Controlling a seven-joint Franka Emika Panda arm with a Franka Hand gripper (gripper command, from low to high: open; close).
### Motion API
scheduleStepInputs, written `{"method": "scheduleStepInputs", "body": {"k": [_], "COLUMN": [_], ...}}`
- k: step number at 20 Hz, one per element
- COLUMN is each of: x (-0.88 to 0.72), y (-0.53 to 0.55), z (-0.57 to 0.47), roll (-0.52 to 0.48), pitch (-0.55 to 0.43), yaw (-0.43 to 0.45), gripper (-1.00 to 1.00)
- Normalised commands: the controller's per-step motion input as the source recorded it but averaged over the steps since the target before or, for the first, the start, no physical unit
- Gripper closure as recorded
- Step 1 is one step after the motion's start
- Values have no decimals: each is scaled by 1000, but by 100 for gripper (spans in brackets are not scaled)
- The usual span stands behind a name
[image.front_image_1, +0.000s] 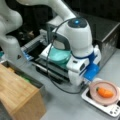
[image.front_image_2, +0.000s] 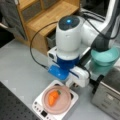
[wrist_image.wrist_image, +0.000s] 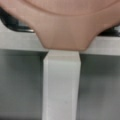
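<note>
Here, item by item. Gripper (image.front_image_1: 86, 85): low at the edge of the pink plate (image.front_image_1: 113, 98), under the white wrist and its blue clamp; in a front view it sits at the plate's left rim, and in a front view it shows as the white block (image.front_image_2: 75, 83) just above the plate (image.front_image_2: 63, 103). The wrist view has one white finger (wrist_image.wrist_image: 62, 85) running up to the plate's lip (wrist_image.wrist_image: 65, 30), its tip touching or just under that lip (which of the two I cannot tell). Fingers: whether spread or pinching the rim, I cannot tell; the wrist hides them in both front views.

Carrot (image.front_image_1: 105, 93): orange, lying on the plate near its middle, clear of the gripper; in a front view its green end (image.front_image_2: 59, 92) points toward the arm.

Scale (image.front_image_1: 110, 107): white, flat, under the plate, with buttons along one edge (image.front_image_2: 40, 110).

Bowl (image.front_image_1: 58, 56): teal, on a dark rack behind the arm; also seen at a front view's right (image.front_image_2: 105, 57).

Shelf (image.front_image_1: 17, 92): wooden, at a front view's bottom left; at a front view's top (image.front_image_2: 50, 15).

Metal box (image.front_image_2: 110, 92): beside the scale.

Table (image.front_image_1: 62, 105): grey.
</note>
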Motion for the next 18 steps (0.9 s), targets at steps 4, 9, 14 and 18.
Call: {"method": "scheduleStepInputs", "body": {"k": [4,9,14,18], "x": [394,321,453,560], "y": [-94,-75,-54,-25], "z": [130,120,88,173], "roll": [-71,-92,-104,-115], "pitch": [197,230,268,260], "yaw": [86,74,19,20], "gripper": [-100,-100,-100,-100]}}
